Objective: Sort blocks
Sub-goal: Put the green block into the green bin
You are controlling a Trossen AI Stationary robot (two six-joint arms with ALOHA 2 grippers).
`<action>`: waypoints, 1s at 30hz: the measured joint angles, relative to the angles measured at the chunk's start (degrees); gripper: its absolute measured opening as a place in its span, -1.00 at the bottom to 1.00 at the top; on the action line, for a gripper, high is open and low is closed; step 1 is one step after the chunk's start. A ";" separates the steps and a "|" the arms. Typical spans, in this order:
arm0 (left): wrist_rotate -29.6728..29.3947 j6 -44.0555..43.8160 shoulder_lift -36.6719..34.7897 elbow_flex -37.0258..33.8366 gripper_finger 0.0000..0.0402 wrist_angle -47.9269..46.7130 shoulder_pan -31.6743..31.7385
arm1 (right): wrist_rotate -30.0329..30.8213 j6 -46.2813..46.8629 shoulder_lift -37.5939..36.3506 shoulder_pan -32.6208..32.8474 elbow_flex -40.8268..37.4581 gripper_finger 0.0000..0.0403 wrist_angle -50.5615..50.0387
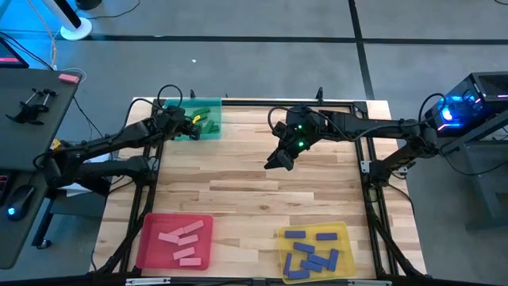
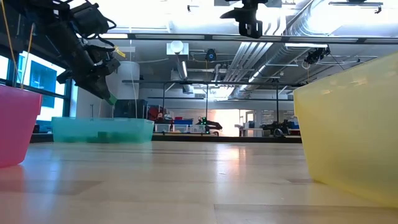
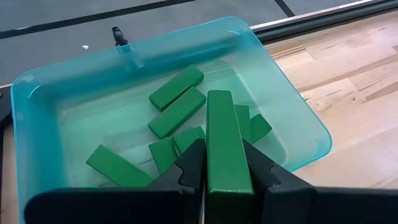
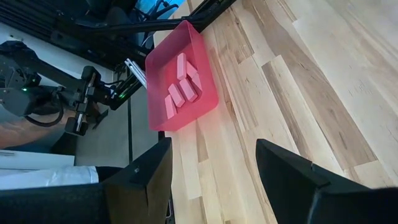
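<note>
My left gripper (image 1: 193, 123) hangs over the teal-green tray (image 1: 208, 107) at the table's far left, shut on a green block (image 3: 225, 149). Several more green blocks (image 3: 177, 112) lie flat on that tray's floor. In the low view the held block's tip (image 2: 111, 99) pokes out below the gripper, above the tray (image 2: 102, 129). My right gripper (image 1: 278, 163) hovers high over the table's far middle, open, with nothing between its fingers (image 4: 146, 174). My left gripper pinches the green block by its two long sides (image 3: 212, 168), toward its near end, between the two fingers. The fingers slant down from the table's left and lie along the block. The block juts out ahead of them, tilted downward, clear of the tray and its blocks.
A red tray (image 1: 151, 246) with pink blocks (image 4: 180, 87) stands at the near left. A yellow tray (image 1: 343, 232) with blue blocks (image 1: 309, 254) stands at the near right. Bare wood lies between the trays.
</note>
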 joint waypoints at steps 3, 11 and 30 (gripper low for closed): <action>0.00 0.10 0.00 0.00 -0.78 0.00 0.00 | 0.00 0.01 0.00 0.01 0.00 -0.01 0.00; -0.04 1.51 0.00 0.00 -0.78 0.00 -0.02 | 0.00 0.01 0.00 0.02 0.00 -0.01 0.00; -0.01 1.11 0.00 0.00 -0.78 0.00 -0.02 | 0.00 0.00 0.00 0.00 0.00 -0.01 0.00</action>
